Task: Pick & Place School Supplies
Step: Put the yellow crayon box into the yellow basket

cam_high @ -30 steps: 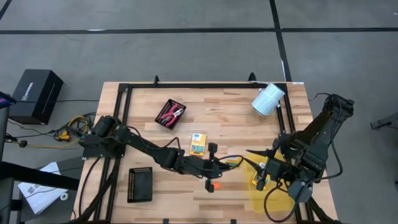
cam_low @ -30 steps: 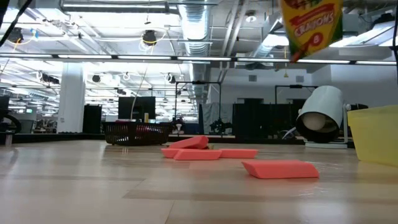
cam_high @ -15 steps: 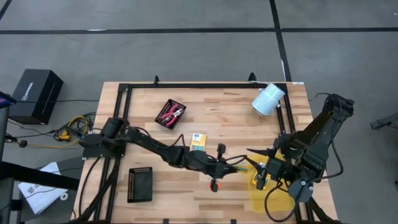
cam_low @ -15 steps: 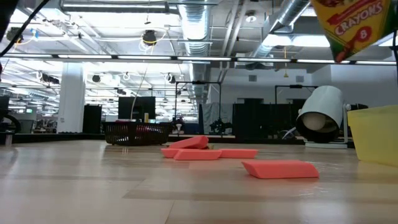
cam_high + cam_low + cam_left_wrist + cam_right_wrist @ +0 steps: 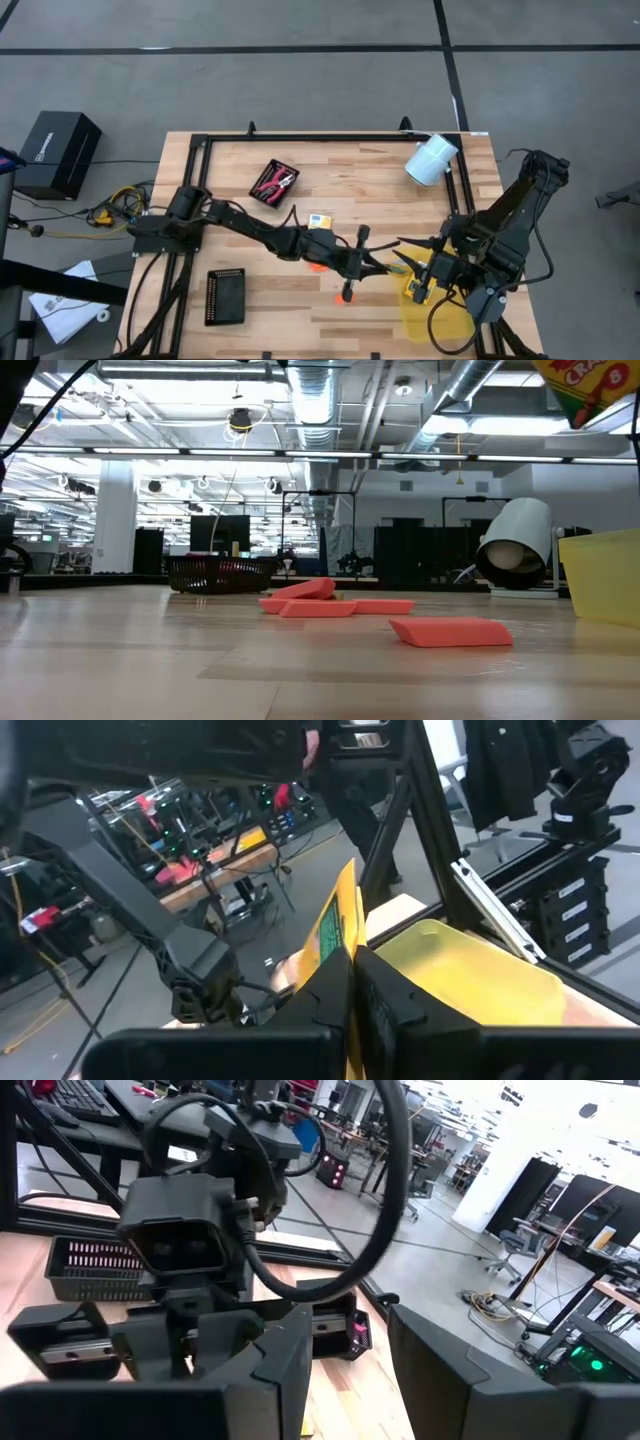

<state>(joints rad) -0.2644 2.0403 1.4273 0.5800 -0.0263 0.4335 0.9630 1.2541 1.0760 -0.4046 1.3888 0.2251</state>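
Note:
My left gripper (image 5: 383, 263) is stretched across the table's middle, shut on a yellow and green crayon box (image 5: 398, 261) just left of the translucent yellow bin (image 5: 440, 305). In the low view the box (image 5: 590, 385) hangs high at the right. A second crayon box (image 5: 320, 222) lies flat on the table. Two orange-red pieces (image 5: 345, 297) lie on the wood near my left arm. Red-handled tools lie in a black mesh tray (image 5: 275, 183). My right gripper (image 5: 418, 283) is open and empty over the bin's left part; its fingers show in the right wrist view (image 5: 345, 1365). My left gripper pinches the crayon box by its flat faces (image 5: 343, 942) between the two fingers. The fingers reach level from the table's left. The box stands on edge, sticks out ahead of the fingertips, and is lifted clear of the table.
An empty black mesh tray (image 5: 225, 297) lies near the front left. A white lamp stands at the back right. A black frame (image 5: 330, 140) runs along the table's far and side edges. The two grippers stand close together at the bin's left edge.
My left gripper has carried the crayon box toward the table's right edge, up to the yellow bin and my right gripper. The box stays lifted clear. One orange-red piece that the arm covered now shows.

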